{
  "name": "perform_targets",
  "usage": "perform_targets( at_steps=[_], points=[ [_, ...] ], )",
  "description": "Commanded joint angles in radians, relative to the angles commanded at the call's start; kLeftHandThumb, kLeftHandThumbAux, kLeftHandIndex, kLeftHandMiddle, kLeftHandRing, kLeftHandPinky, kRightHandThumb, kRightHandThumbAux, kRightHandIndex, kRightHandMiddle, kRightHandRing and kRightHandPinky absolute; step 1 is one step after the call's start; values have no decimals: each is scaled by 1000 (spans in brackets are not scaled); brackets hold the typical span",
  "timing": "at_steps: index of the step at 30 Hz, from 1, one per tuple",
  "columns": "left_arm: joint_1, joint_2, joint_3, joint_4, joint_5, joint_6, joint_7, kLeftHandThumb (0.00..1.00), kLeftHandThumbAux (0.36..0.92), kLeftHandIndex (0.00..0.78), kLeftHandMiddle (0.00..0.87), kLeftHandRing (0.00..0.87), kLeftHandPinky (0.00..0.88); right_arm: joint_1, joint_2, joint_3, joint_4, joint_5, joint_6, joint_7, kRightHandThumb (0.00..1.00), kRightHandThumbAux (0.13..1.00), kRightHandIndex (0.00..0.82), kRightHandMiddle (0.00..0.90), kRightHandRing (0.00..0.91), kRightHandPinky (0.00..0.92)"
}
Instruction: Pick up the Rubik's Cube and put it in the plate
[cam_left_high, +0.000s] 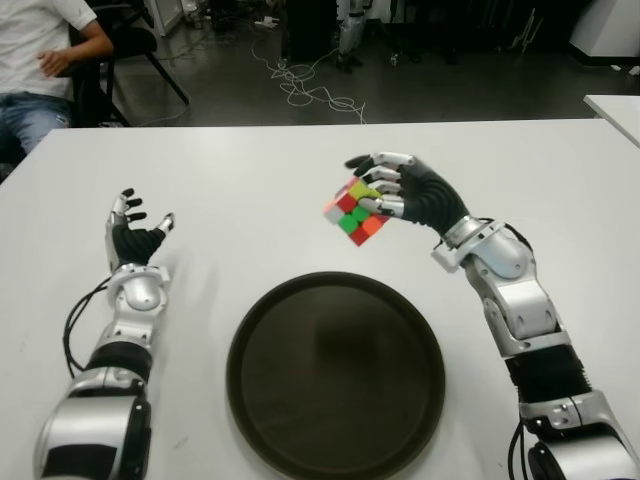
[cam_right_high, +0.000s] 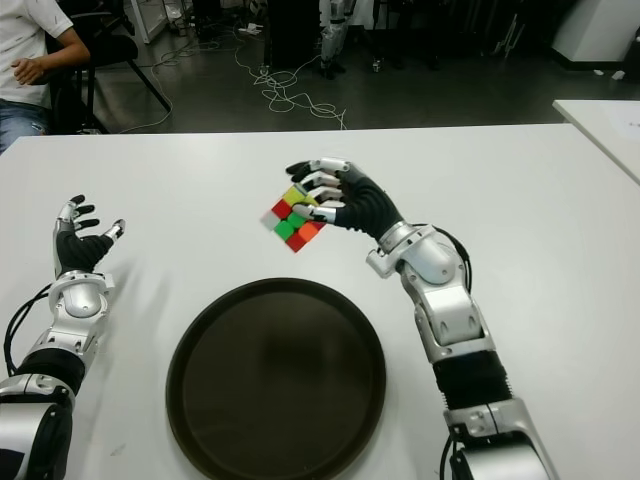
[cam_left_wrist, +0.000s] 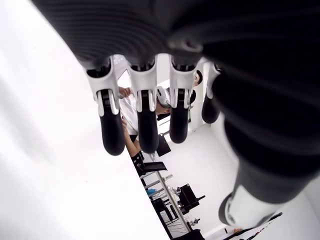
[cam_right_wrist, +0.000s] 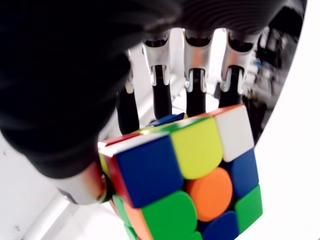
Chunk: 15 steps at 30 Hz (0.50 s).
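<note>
White table carries a round dark plate near its front edge. Right hand grips the colourful Rubik's Cube beyond the plate; letting go now could miss. Left hand is open.

— Where is your right hand?

— My right hand is raised, forearm angled forward and inward, fingers curled around the Rubik's Cube with the thumb beneath.

— And the left?

— My left hand is on my left side, palm facing inward, fingers extended and relaxed, thumb apart, gripping nothing.
</note>
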Motion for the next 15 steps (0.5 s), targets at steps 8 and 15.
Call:
perform_targets(
  at_steps=[8, 15],
  points=[
    [0, 1, -1, 0, 3, 2, 8, 101, 792, 148, 217, 257, 341, 3, 1, 5, -26, 29, 104, 42, 422, 766, 697, 823, 832, 825],
    [1, 4, -5, 0, 7, -3, 6, 109, 776, 144, 210, 249, 329, -6, -30, 31, -38, 3, 159, 81, 426, 771, 697, 823, 828, 818]
  ],
)
